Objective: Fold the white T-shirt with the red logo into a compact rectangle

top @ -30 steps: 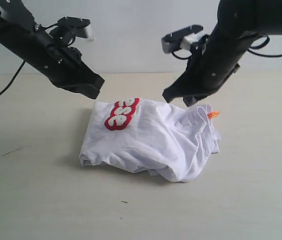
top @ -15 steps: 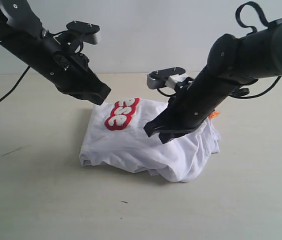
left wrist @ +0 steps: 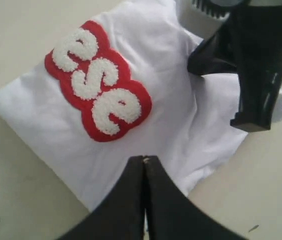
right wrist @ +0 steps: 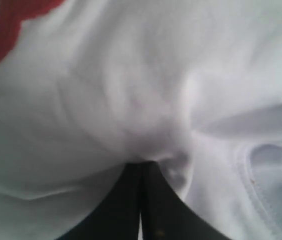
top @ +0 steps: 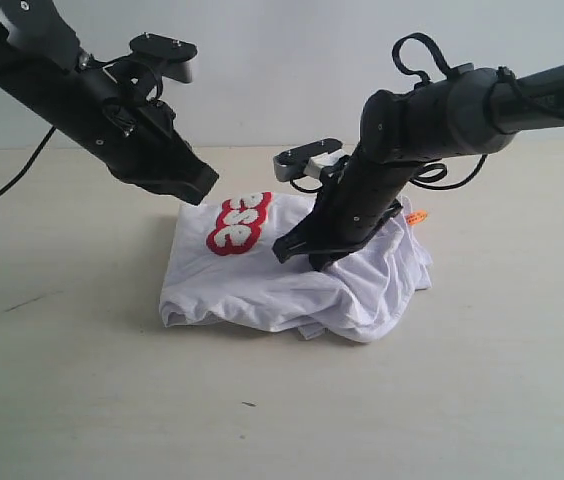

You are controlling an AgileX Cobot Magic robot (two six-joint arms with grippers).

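Exterior view: wrinkled white T-shirt (top: 282, 285) of cotton lies as a rough folded bundle in the middle of the pale beige table (top: 82, 400). The left part of the bundle is fairly flat with a straight edge. The right part is bunched, with loose folds stacked on each other.

Red logo (top: 237, 222), fuzzy white chenille letters on a thick red outline, faces up on the far-left part of the bundle. Only "ese" is readable; the rest is folded out of sight. Small orange neck tag (top: 417, 217) sticks out at the far-right edge of the cloth.

Left gripper (top: 202, 186), black: hangs over the far-left corner of the shirt, just beside the logo. It looks clear of the cloth from this angle. Left wrist view: its two fingers are pressed together tip to tip, with no gap and nothing between them. White fabric and the logo lie beneath the tips.

Right gripper (top: 307, 258), black: angled down onto the middle of the bundle, between the logo and the bunched right side, tips touching the cloth. Right wrist view: fingers (right wrist: 123, 200) are closed against each other with only a hairline seam between them. The fabric puckers at the tips and creases spread outward from there. Cannot tell whether a fold is caught between them or the tips only press into the cloth.
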